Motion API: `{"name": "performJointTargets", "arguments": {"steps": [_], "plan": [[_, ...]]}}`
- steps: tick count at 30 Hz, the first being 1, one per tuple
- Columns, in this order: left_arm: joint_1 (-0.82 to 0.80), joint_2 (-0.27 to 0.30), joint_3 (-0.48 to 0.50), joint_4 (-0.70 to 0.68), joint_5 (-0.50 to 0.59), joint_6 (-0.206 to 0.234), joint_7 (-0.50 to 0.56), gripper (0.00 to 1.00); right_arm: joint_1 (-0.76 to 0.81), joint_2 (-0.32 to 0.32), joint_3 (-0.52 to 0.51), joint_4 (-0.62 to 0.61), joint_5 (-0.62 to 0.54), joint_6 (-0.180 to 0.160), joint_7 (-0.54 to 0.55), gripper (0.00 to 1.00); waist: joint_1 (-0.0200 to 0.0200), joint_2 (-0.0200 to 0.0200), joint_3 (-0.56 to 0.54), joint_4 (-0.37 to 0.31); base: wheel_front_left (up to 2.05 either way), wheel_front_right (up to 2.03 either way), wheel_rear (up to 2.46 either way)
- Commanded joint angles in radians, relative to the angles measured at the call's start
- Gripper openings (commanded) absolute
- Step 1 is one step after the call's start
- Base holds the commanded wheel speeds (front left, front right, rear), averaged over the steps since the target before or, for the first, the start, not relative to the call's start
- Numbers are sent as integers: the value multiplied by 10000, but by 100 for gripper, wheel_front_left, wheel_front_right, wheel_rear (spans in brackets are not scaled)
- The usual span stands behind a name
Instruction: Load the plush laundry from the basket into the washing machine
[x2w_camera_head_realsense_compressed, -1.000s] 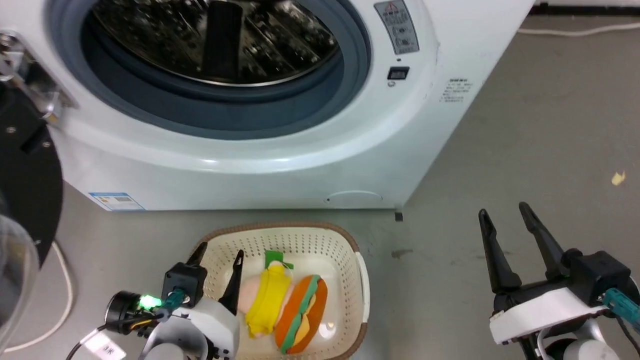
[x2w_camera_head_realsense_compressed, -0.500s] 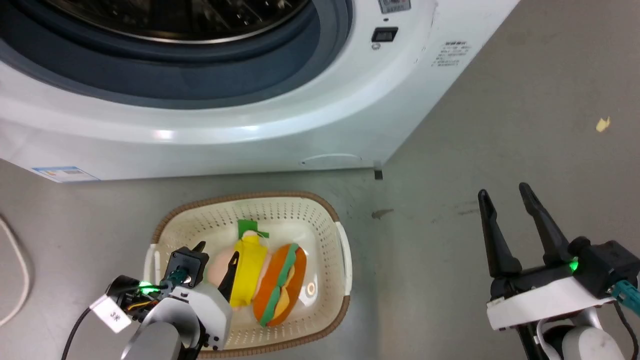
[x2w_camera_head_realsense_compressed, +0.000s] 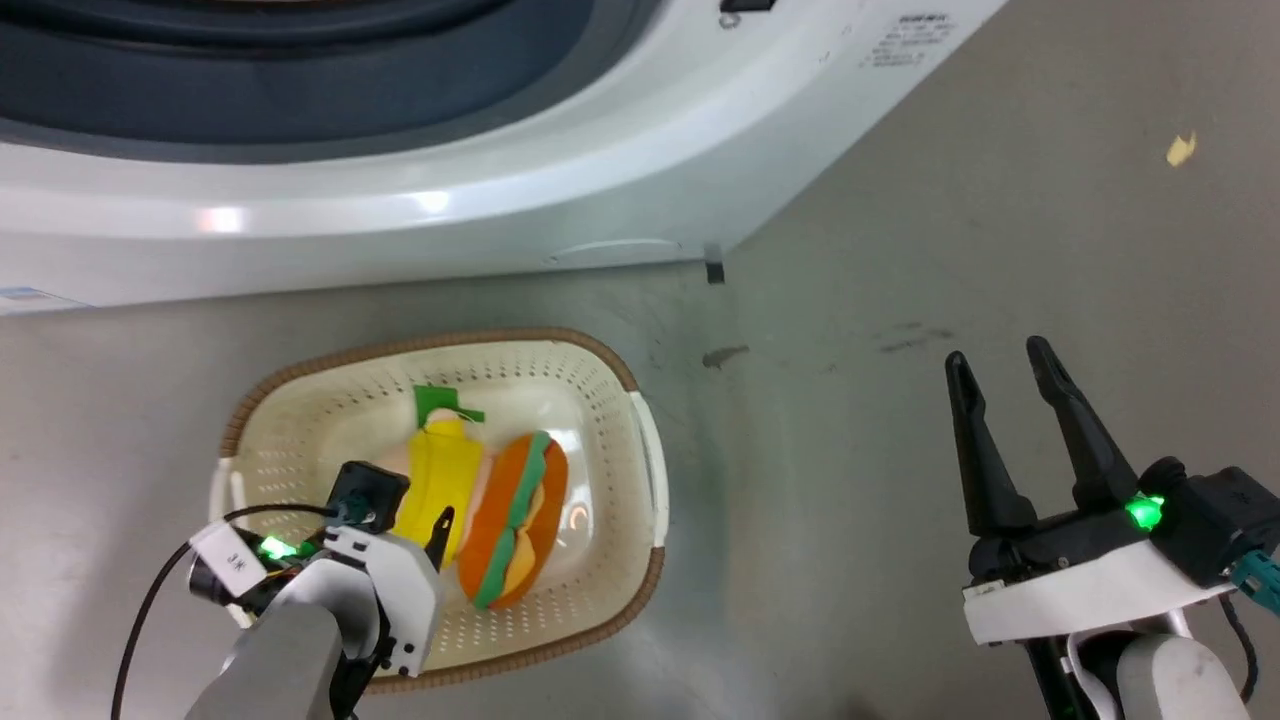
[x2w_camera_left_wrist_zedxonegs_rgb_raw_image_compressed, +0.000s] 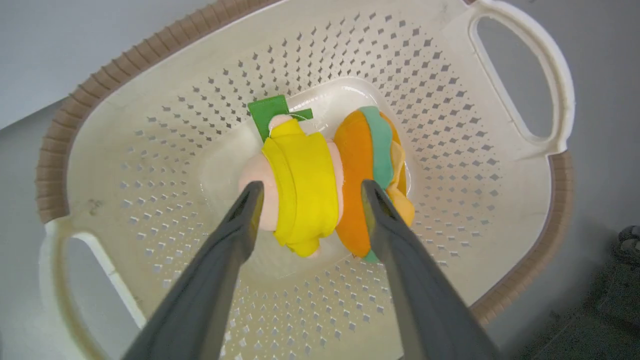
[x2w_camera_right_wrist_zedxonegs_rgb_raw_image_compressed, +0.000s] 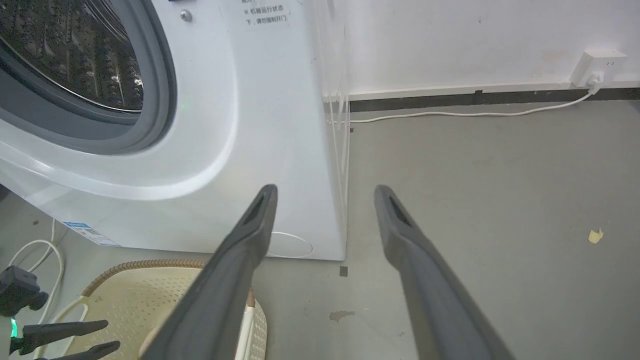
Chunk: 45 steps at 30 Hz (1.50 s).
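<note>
The cream basket (x2w_camera_head_realsense_compressed: 600, 360) with a brown rim (x2w_camera_left_wrist_zedxonegs_rgb_raw_image_compressed: 150, 50) stands on the floor in front of the white washing machine (x2w_camera_head_realsense_compressed: 500, 200). In it lie the pinkish-beige figure in yellow (x2w_camera_head_realsense_compressed: 440, 475) and the orange burger (x2w_camera_head_realsense_compressed: 515, 520), side by side. My left gripper (x2w_camera_left_wrist_zedxonegs_rgb_raw_image_compressed: 311, 186) is open above the basket. Its fingers hang over the yellow figure (x2w_camera_left_wrist_zedxonegs_rgb_raw_image_compressed: 300, 190), and one finger lies over the burger (x2w_camera_left_wrist_zedxonegs_rgb_raw_image_compressed: 357, 165). My right gripper (x2w_camera_head_realsense_compressed: 997, 353) hangs open and empty over the floor right of the basket. The steel drum (x2w_camera_right_wrist_zedxonegs_rgb_raw_image_compressed: 75, 55) shows through the grey gasket.
A white cable (x2w_camera_right_wrist_zedxonegs_rgb_raw_image_compressed: 450, 114) runs along the wall to a socket (x2w_camera_right_wrist_zedxonegs_rgb_raw_image_compressed: 597, 67). Another white cable (x2w_camera_right_wrist_zedxonegs_rgb_raw_image_compressed: 35, 250) loops on the floor left of the basket. A yellow scrap (x2w_camera_head_realsense_compressed: 1180, 150) lies on the grey floor at the right. The washer's corner foot (x2w_camera_head_realsense_compressed: 713, 272) is near the basket.
The head camera has tilted down, so the washer has slid up the picture. My left gripper has come down towards the yellow figure. The right gripper has come down a little.
</note>
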<state>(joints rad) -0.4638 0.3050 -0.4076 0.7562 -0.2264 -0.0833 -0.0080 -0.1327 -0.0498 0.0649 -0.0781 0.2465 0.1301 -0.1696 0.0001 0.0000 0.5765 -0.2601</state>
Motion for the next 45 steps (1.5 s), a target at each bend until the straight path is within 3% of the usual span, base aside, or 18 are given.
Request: {"name": "performJointTargets", "arguments": {"steps": [1,12,33,34,35,41,45], "plan": [[-299,145,-196,225,-96,-63,51,100,-223,-3,37,-62,120,4,-86,100,-1,0,277,-158,0,0,0],[-1655,949,-1157,1365,-626,-176,249,100,-617,-3,312,-236,575,5,-315,100,-1,0,1514,-631,0,0,0],[-3832,1508,-3208,3744,-1286,-300,258,100,-1054,-4,606,-536,1281,6,-752,100,-1,0,3421,-1300,0,0,0],[-3903,1520,-3297,3876,-1330,-319,272,64,-1076,-4,615,-535,1314,6,-773,100,-1,0,3493,-1340,0,0,0],[-3968,1539,-3398,3996,-1360,-338,275,0,-1102,-4,621,-527,1345,6,-793,100,-1,0,3560,-1375,0,0,0],[-4315,1749,-3827,4684,-1790,-445,166,0,-1433,-4,766,-477,1567,6,-918,100,-1,0,3835,-1642,0,0,0],[-4152,1604,-3780,4758,-1990,-452,-124,0,-1559,-4,706,-352,1507,6,-922,100,-1,0,3367,-1521,0,0,0]]}}
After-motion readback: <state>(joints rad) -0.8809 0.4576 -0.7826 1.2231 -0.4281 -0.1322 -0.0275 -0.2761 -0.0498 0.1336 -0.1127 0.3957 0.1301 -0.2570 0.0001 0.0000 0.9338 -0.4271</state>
